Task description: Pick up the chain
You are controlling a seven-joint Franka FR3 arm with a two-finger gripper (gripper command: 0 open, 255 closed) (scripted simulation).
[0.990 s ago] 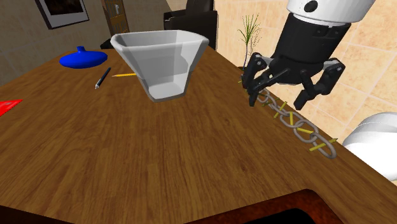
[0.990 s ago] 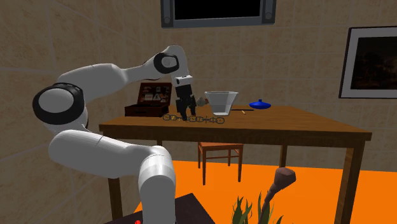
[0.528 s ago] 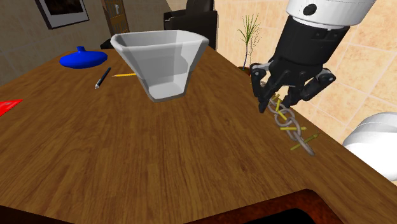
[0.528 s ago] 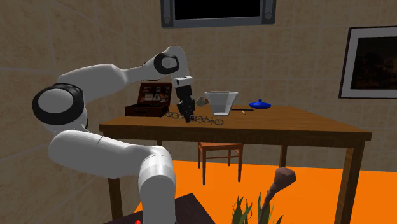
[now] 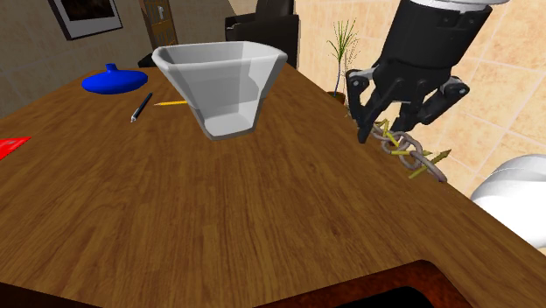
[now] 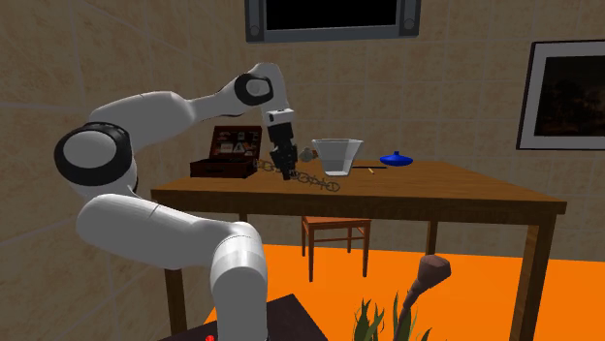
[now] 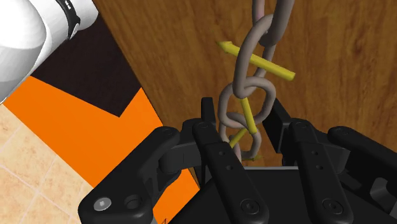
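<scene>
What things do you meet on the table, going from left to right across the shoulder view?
red flat object → blue object → dark pen → white container → chain

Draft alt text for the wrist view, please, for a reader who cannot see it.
The black tool is shut on a grey chain with yellow pins through its links. The chain stretches away from it over a brown wooden table, and an orange floor shows past the table's edge.
</scene>
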